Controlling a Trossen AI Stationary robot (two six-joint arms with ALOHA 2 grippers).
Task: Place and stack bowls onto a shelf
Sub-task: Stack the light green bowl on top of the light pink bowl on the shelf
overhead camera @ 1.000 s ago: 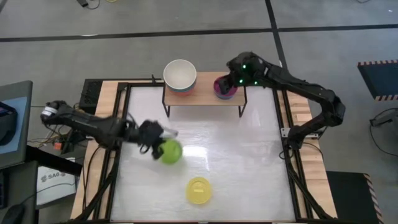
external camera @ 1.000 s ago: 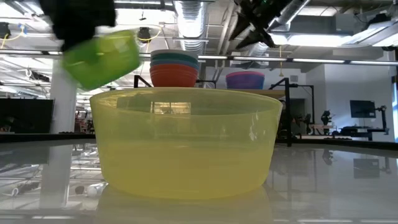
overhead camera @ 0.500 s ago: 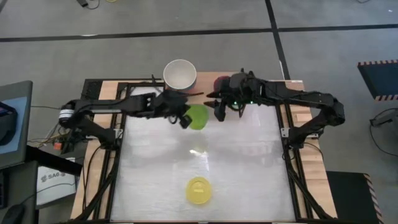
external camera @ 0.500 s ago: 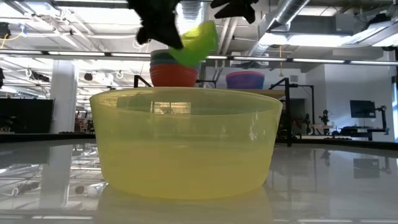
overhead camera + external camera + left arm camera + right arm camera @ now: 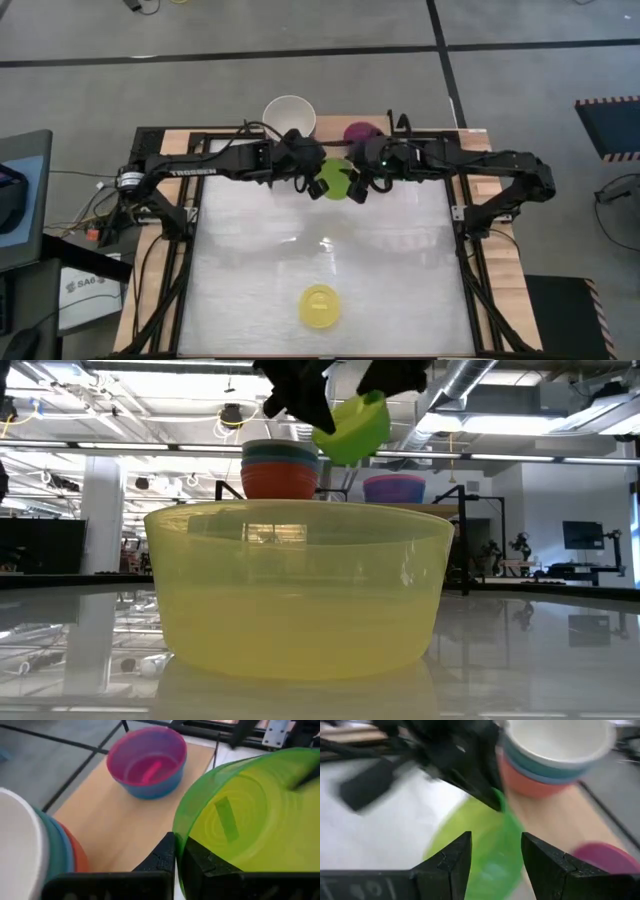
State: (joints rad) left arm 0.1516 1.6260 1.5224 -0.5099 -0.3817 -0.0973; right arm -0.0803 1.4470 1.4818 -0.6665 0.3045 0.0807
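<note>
Overhead, table-level and two wrist views, all sharing, seemingly, the lime green bowl point(image 5: 335, 178).

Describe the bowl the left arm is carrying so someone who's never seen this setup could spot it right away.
Start at the wooden shelf along the table's far edge. Just in front of it, the left gripper pinches the rim of a lime green bowl in the air, with the right gripper open beside it. It is the only green bowl and the only one off a surface.
</note>
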